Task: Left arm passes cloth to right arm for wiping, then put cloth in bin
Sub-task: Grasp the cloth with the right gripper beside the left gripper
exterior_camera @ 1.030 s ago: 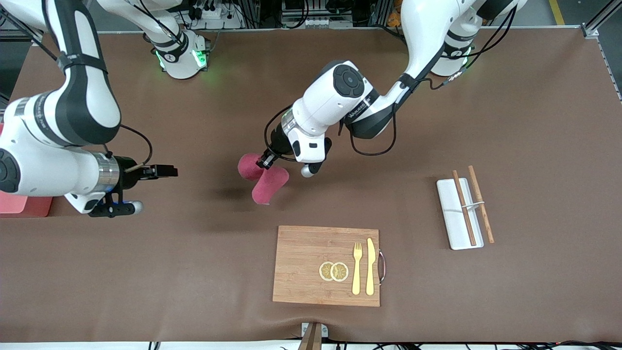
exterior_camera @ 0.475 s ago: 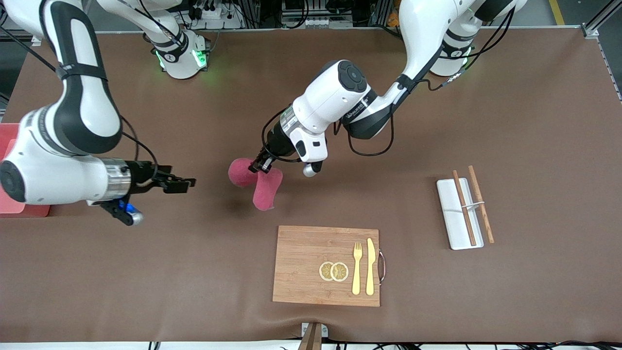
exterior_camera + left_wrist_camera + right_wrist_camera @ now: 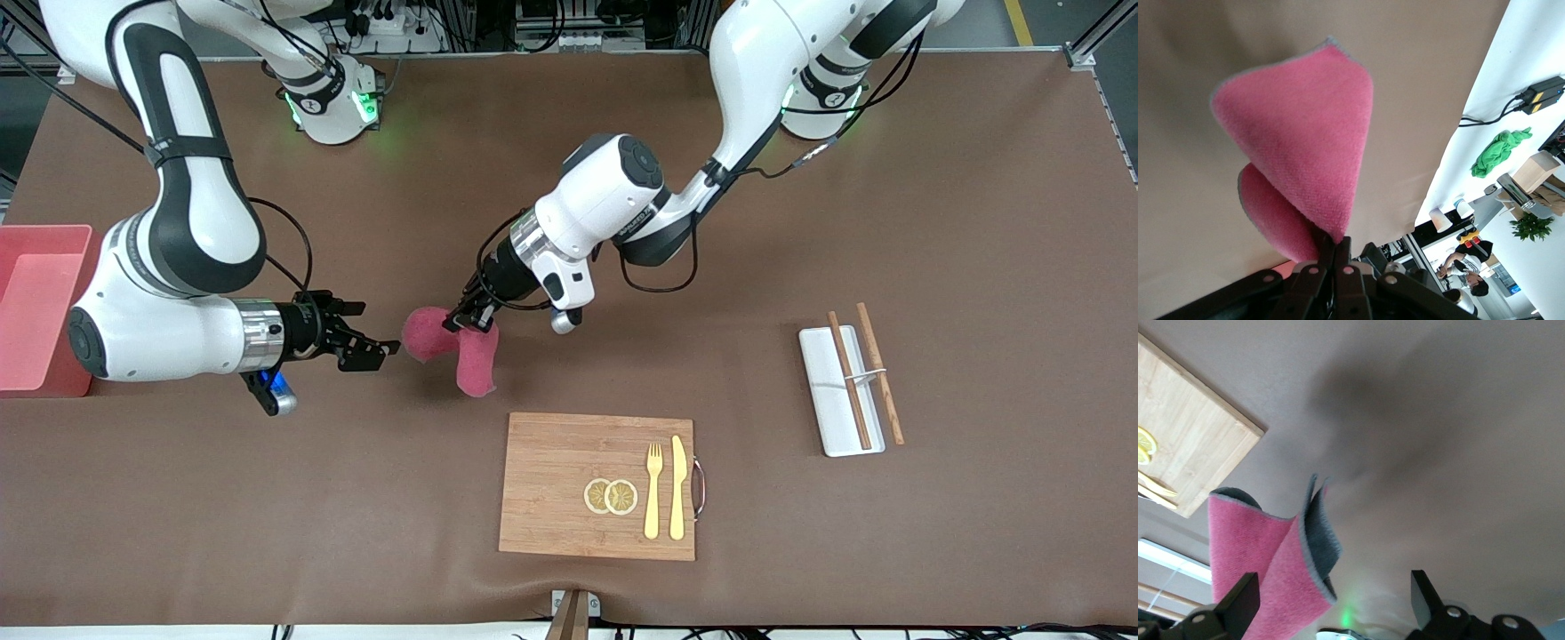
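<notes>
- The left gripper pinches the cloth up in the air, over the bare brown table. Its two fingers are squeezed tight on one small bit of the cloth, and the rest hangs down in two floppy flaps.
- The right gripper is just beside the cloth, with its fingers spread wide and nothing in them. One flap hangs behind the left one in the right wrist view.
- I think the hand-over is the next step, and it can go wrong in a few ways.
- The cloth is soft and may swing. If the right fingers close at the wrong time, they may catch only the thin grey edge, and the cloth can slip out.
- If the left gripper lets go too soon, the cloth falls onto the table and must be picked up again.
- If the left gripper holds on too long while the right arm pulls, the cloth gets tugged and may tear free from both.
- The two grippers are very near each other. If one pushes too far, they can bump.
- The bin sits at the right arm's end of the table, well apart from the cloth, so a weak grip could drop the cloth on the way there.
- The cutting board is nearer the front camera, so a low flap might brush it.
</notes>
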Controlling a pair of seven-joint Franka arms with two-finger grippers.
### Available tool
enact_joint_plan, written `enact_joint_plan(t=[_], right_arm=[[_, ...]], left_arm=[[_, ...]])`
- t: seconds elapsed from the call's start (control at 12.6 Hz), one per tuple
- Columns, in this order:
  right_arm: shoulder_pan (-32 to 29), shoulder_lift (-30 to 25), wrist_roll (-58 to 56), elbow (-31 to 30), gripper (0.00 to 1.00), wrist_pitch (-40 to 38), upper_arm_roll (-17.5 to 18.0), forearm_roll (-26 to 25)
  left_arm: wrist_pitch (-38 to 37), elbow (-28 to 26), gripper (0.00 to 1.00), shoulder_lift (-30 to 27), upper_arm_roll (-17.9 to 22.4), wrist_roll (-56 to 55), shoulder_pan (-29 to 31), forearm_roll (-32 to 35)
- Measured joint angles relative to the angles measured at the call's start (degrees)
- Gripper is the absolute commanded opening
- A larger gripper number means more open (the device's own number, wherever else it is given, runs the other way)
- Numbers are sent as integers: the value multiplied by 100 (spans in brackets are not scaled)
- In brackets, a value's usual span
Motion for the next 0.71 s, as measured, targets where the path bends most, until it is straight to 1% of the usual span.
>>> enact_joint_plan(t=[0.16,0.4,0.48,0.55,0.63,0.71], right_arm=[[25,-1,50,-109,100,88,2,79],[140,1,56,-358,100,497,10,180],[214,1,60,-435,57,563,12,216],[267,1,62,-480,8,593,12,235],[294,1,62,-491,0,598,13,252],[313,-1,62,-491,0,598,14,265]], left_arm=[[6,27,0,5,-2,-139,-31,0],[28,144,0,-20,-8,-560,-79,-1],[28,160,0,-36,-8,-676,-80,-1],[26,160,0,-37,-8,-738,-81,-1],[25,153,0,-31,-7,-780,-82,-21],[25,148,0,-24,-3,-788,-82,-93]])
